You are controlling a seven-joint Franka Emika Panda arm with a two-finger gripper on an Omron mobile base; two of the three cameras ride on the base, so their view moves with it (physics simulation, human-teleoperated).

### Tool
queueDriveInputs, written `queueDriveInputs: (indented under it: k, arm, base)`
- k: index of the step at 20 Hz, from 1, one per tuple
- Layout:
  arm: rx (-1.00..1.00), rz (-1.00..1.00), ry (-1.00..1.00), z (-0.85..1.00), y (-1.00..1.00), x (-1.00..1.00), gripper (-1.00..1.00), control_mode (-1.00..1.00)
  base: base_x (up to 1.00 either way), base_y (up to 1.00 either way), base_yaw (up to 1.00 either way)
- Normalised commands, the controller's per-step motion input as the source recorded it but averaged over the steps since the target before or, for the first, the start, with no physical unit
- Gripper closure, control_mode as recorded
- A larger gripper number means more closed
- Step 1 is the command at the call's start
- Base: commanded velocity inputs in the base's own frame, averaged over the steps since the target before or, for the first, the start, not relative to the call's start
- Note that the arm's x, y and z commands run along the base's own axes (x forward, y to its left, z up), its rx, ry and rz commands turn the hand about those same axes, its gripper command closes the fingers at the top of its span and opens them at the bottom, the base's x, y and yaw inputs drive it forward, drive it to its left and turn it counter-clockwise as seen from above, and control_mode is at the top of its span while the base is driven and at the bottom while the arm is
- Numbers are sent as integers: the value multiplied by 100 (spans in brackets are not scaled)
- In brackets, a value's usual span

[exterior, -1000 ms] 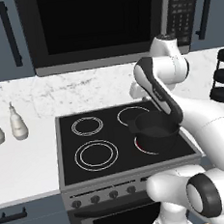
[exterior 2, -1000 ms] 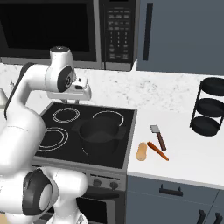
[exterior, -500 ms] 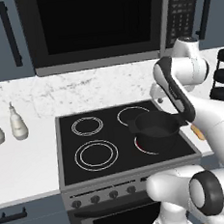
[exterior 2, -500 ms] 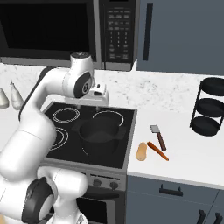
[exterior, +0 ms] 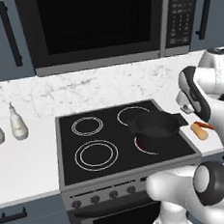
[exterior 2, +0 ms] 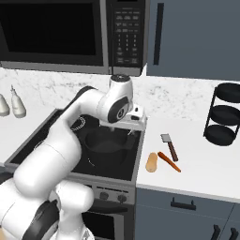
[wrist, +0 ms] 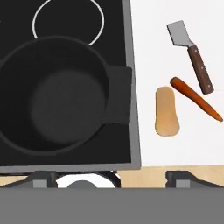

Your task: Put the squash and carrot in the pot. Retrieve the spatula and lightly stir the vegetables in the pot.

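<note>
Hand view, left to right. Pot (wrist: 57,94) fills the left half of the frame, on the stovetop (wrist: 113,17), nothing inside; one side handle points toward the stove's right edge. Squash (wrist: 166,111) lies right of centre on the white counter (wrist: 153,52), apart from the stove edge. Carrot (wrist: 196,99) slants just right of it, a small gap between. Spatula (wrist: 191,51) in the upper right, blade toward the top.

Gripper (exterior 2: 132,125) hangs above the pot's right side, jaws spread wide, holding nothing.

Judgement: squash looks firm, light, smooth-skinned (may roll); pinch across the narrow upper end. Carrot: thin, stiff; take at the thicker end.

Open counter all round the three items; only the stove rim and pot handle crowd the left.
</note>
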Motion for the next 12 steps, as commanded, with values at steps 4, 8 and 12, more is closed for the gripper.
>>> queueDriveInputs:
  k: [4,8,12]
  arm:
    - [0,-1,0,-53,-100,-34,-100,-100]
    - [0,0,0,-51,-78,-21,-100,-100]
    - [0,0,-3,-51,-47,-2,-100,-100]
  base:
    - [0,0,0]
    - [0,0,0]
    - [0,0,0]
